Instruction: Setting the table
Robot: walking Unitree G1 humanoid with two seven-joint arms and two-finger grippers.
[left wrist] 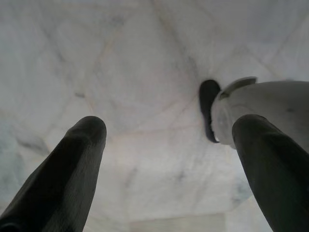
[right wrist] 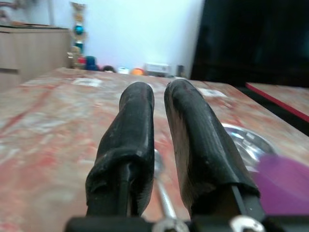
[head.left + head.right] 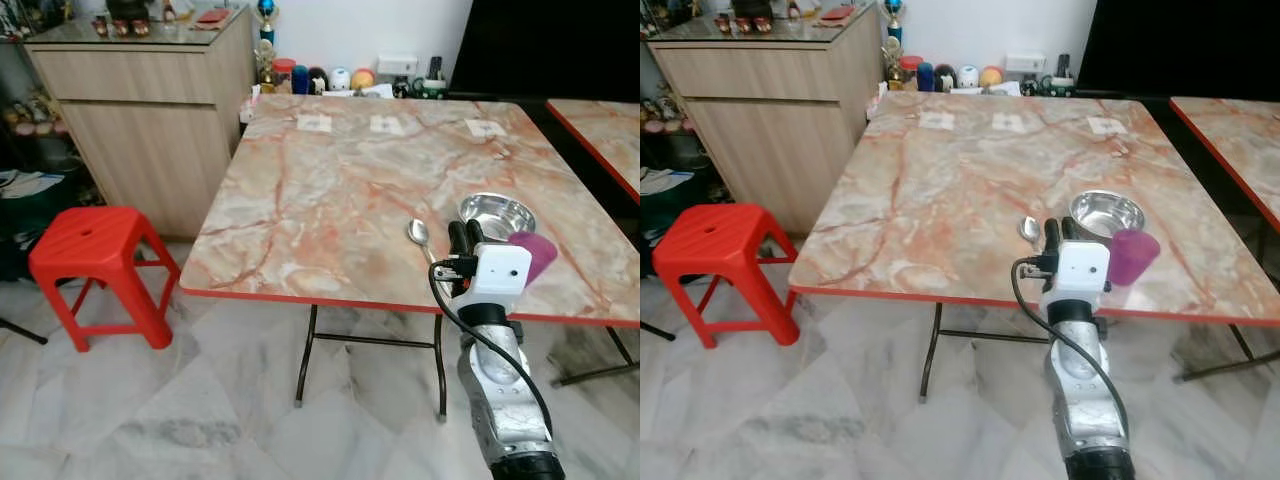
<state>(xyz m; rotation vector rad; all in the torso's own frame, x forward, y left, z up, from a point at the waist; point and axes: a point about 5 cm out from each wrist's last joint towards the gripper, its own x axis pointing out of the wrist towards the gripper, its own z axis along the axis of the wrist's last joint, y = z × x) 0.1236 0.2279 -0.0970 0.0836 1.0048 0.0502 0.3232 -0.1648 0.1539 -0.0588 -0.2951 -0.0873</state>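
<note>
A metal spoon [image 3: 418,232] lies on the marble table [image 3: 320,190] near its front edge, bowl end pointing away from me. Just right of it stand a steel bowl [image 3: 496,213] and a purple cup [image 3: 535,252]. My right gripper [image 3: 465,232] hovers over the spoon's handle, fingers [image 2: 137,121] pressed almost together with nothing between them; the spoon [image 2: 161,193] rests on the table below them. The bowl [image 2: 246,140] and cup [image 2: 285,179] sit beside that gripper. My left gripper [image 1: 171,128] hangs open over the floor.
A red plastic stool [image 3: 95,240] stands on the marble floor left of the table, in front of a wooden cabinet [image 3: 150,110]. Small jars and balls [image 3: 330,80] line the wall behind the table. A second table [image 3: 600,125] stands to the right.
</note>
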